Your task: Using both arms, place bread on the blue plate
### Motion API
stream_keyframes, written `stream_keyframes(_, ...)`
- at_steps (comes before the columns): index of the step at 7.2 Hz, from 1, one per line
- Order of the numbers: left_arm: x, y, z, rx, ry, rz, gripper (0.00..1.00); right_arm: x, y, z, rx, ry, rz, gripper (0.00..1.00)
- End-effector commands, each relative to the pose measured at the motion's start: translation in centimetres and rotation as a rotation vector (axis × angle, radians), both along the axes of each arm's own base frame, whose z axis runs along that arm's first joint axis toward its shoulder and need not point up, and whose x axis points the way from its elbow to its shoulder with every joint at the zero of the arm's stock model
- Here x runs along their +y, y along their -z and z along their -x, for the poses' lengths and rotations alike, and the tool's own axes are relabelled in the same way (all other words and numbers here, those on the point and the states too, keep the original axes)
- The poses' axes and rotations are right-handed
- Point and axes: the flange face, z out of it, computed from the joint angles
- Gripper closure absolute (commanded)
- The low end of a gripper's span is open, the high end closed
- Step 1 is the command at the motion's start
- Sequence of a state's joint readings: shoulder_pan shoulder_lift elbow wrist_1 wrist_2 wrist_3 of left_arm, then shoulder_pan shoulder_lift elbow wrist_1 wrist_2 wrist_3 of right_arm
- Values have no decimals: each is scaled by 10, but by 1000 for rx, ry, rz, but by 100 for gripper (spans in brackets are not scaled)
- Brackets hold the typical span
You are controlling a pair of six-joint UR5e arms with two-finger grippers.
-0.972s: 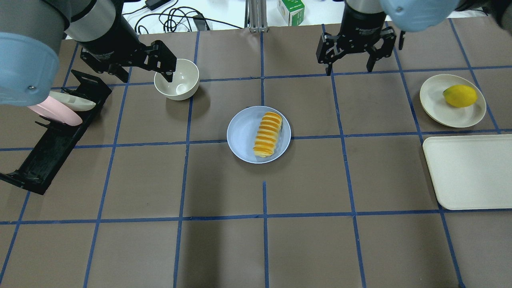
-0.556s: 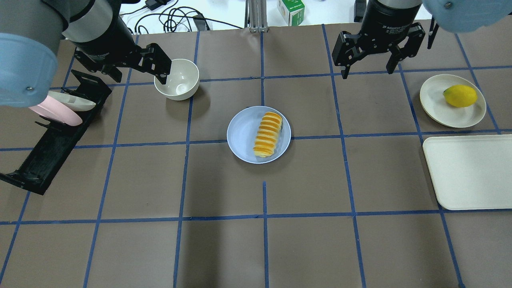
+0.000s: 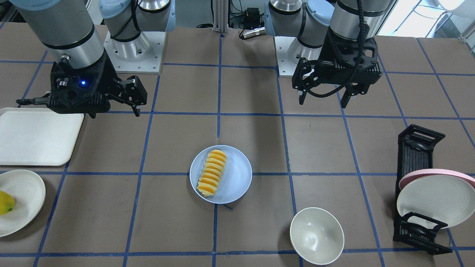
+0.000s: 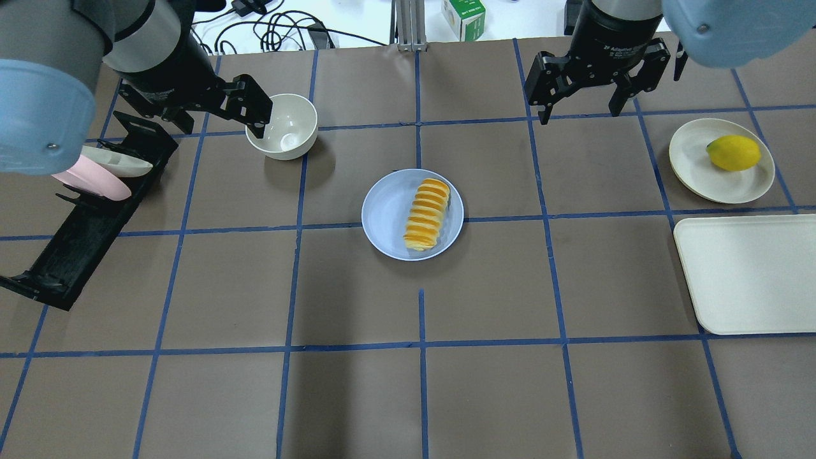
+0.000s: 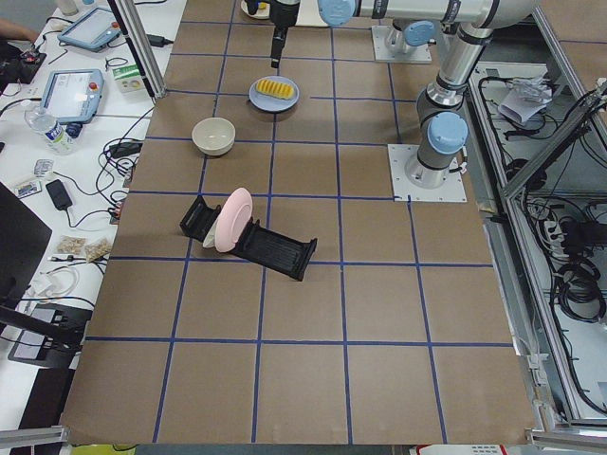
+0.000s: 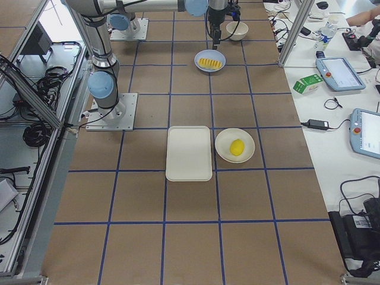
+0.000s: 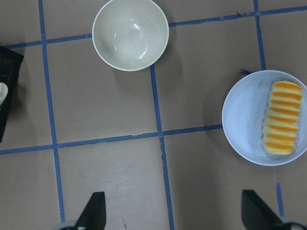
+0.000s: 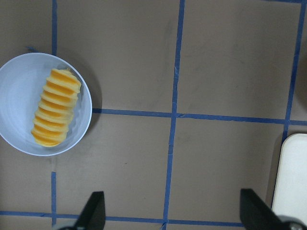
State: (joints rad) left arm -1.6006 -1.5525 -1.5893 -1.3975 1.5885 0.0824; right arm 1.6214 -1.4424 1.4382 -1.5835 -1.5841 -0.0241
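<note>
Left hand [image 3: 323,101], right hand [image 4: 580,113] shifted, both spread; bread [image 4: 426,214] on blue plate [image 4: 382,213], lemon [image 3: 5,203] on white

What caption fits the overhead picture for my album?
Bread sits on the blue plate; left gripper and right gripper hang open, away from it.

Left pincer [image 3: 323,104] hangs raised, jaws apart; right pincer [image 4: 580,116] likewise (both downturned).

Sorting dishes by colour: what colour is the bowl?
Cream-white bowl, clearest in the left wrist view.
</note>
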Motion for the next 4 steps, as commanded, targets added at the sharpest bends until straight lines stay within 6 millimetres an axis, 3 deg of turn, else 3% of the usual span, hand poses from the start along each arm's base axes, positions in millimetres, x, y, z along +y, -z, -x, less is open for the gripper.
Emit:
stream_keyframes(1, -3, 3, 0, -1, 0, -3, 0, 1, 5, 1, 13, -2, -1, 0)
stream_keyframes(4, 7, 0, -1, -3, -5, -82, 0, -2, -2, 1, -5, -1, 20, 0)
